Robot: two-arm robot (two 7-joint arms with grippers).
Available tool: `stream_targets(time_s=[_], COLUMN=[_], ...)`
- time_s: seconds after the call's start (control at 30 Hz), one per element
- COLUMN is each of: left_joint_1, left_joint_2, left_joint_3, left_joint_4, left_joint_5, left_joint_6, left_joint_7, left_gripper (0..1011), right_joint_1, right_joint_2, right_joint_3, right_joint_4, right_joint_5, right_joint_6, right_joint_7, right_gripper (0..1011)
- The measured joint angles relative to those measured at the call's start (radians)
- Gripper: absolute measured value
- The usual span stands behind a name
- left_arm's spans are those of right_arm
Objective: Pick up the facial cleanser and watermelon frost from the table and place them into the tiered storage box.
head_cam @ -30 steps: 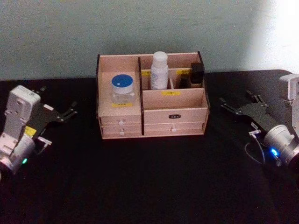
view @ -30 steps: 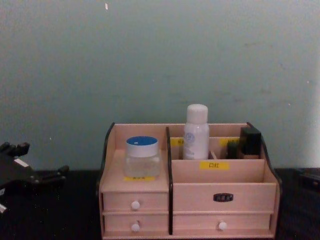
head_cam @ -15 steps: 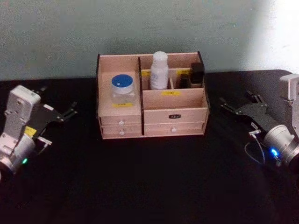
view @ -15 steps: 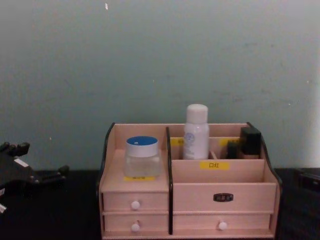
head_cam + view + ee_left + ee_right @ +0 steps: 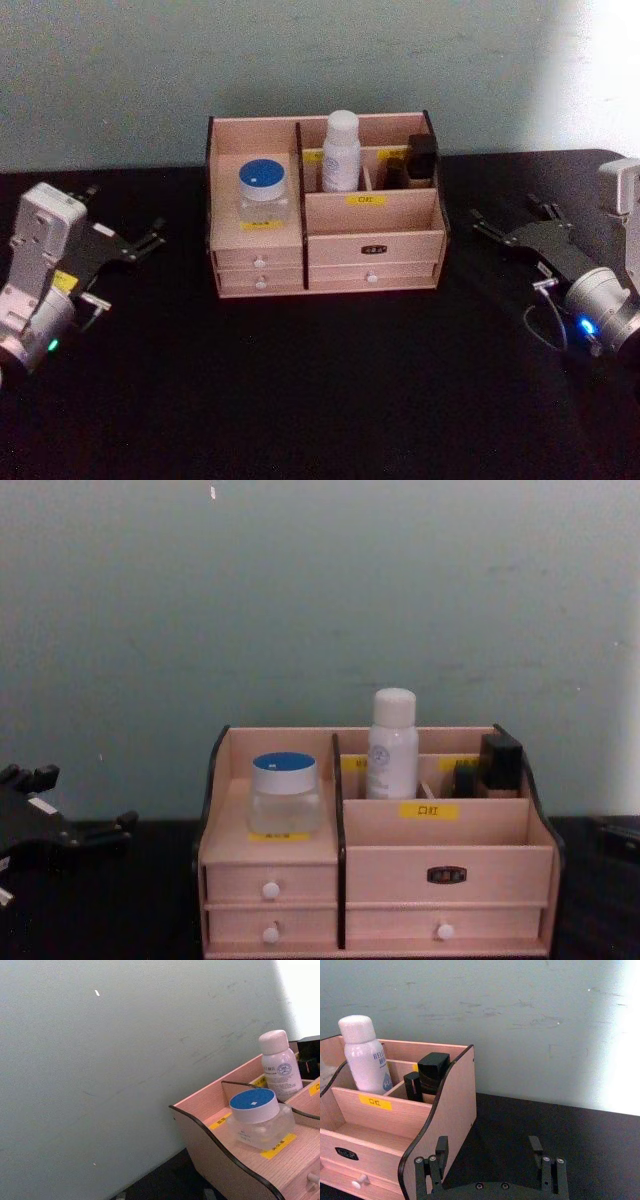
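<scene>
Tiered storage box [image 5: 325,262]: light wooden organiser standing toward the back edge of the black table [image 5: 320,400], about midway between its left and right edges; drawers with white knobs face the robot.
Facial cleanser [image 5: 340,150]: white bottle, upright, in a rear compartment of the box just right of the centre divider; cap rises above the back wall.
Watermelon frost [image 5: 264,195]: blue-lidded clear jar, upright on the left shelf of the box above the two small left drawers, behind a yellow label.
Other contents: dark bottles [image 5: 412,160] in the rear right compartment, beside the cleanser's section.
Left gripper [image 5: 143,242]: near the left edge of the table, well apart from the box, fingers spread, nothing between them.
Right gripper [image 5: 508,222]: near the right edge of the table, well apart from the box; in the right wrist view its two fingers stand parted and empty.
Step in hand: by the look of it, both items are already housed in the box and neither needs lifting; the placing appears complete.
Next move: likely nothing more than keeping both arms clear of the box; any check would be that bottle and jar stand stable without support.
</scene>
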Motion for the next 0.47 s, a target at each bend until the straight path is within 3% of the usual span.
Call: stream_targets(time_s=[0.47], left_joint_1=[0.000], left_joint_2=[0.000], left_joint_3=[0.000], left_joint_4=[0.000], left_joint_5=[0.000], left_joint_6=[0.000], left_joint_7=[0.000], left_gripper=[1001], right_joint_1=[0.000], right_joint_2=[0.000], right_joint_3=[0.000], right_joint_4=[0.000], right_joint_5=[0.000], right_joint_6=[0.000], right_joint_7=[0.000], right_gripper=[1002])
